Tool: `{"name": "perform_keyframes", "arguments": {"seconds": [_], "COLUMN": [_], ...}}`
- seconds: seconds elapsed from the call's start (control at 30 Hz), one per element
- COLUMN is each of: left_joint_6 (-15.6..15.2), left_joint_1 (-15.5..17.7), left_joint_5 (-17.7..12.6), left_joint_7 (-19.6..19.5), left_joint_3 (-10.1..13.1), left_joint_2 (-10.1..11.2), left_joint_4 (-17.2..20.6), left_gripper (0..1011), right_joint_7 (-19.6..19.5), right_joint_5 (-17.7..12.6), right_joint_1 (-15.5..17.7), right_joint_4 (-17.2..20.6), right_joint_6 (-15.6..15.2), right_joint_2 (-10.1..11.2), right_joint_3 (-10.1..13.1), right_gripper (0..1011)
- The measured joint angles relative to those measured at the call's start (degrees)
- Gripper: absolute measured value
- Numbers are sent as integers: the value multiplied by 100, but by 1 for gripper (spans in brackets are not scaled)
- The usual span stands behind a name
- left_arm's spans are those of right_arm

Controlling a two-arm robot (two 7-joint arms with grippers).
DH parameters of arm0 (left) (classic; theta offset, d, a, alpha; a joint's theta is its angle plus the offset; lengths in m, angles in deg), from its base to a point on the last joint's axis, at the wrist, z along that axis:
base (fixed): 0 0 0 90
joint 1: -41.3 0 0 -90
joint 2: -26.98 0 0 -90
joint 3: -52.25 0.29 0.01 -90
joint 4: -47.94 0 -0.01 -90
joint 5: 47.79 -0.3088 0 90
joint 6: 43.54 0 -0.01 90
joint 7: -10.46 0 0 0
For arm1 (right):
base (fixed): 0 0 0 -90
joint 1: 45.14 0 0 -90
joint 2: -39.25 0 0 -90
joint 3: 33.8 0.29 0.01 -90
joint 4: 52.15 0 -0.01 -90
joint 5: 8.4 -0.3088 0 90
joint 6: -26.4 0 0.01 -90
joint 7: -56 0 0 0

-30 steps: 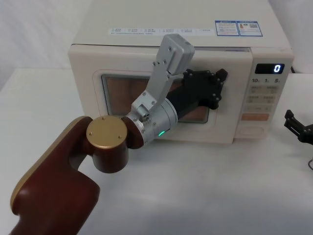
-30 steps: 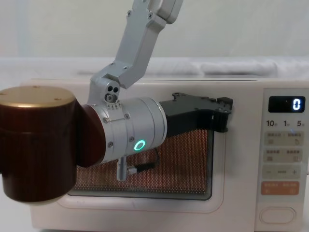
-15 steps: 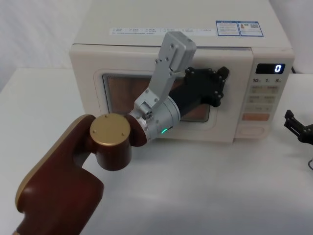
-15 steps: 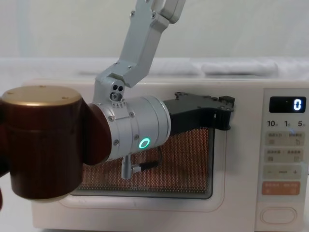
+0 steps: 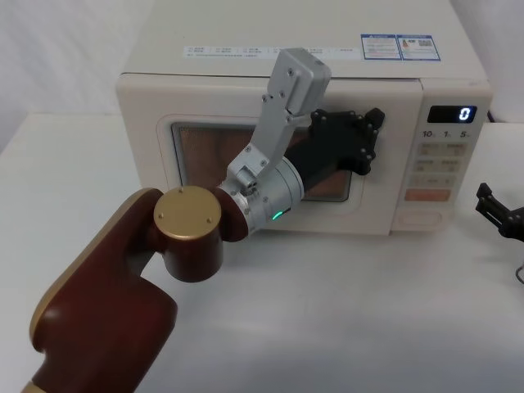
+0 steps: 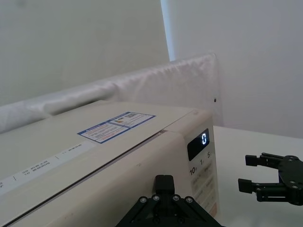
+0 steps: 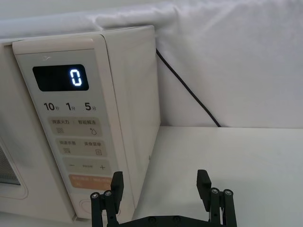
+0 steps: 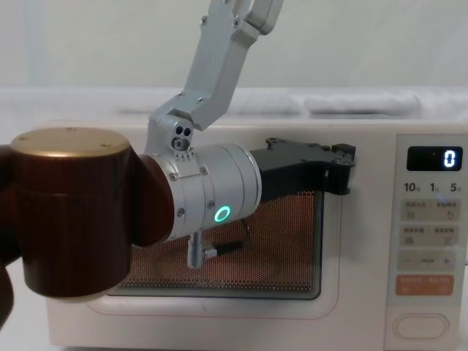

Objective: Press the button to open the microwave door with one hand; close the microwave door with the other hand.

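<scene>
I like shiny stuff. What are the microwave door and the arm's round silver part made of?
The microwave door looks like smooth cream plastic, faintly glossy, with a dark window behind fine mesh. The left gripper's silver wrist looks like brushed metal, probably aluminium: matte sheen, small screws.

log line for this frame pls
door: almost closed | left claw: on door's upper right | right claw: open, parked right of microwave
</scene>
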Motion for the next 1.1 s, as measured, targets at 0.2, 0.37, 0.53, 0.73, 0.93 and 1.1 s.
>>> {"name": "perform_keyframes", "arguments": {"seconds": [0.2,0.37,0.53,0.73,0.93,1.1], "left_joint_6": [-1,-9,-11,-9,2,48], "left_joint_1": [11,22,33,48,50,-165], "left_joint_5": [-27,-38,-49,-57,-54,40], "left_joint_7": [22,30,44,49,42,-43], "left_joint_3": [-14,-25,-37,-44,-52,-64], "left_joint_2": [-15,-30,-50,-77,-89,23], "left_joint_4": [-36,-56,-97,-130,-118,278], "left_gripper": [0,0,0,0,0,0], "right_joint_7": [0,0,0,0,0,0], "right_joint_5": [0,0,0,0,0,0], "right_joint_1": [0,0,0,0,0,0], "right_joint_4": [0,0,0,0,0,0], "right_joint_6": [0,0,0,0,0,0], "right_joint_2": [0,0,0,0,0,0], "right_joint_3": [0,0,0,0,0,0], "right_gripper": [1002,1002,1002,1002,1002,1002]}}
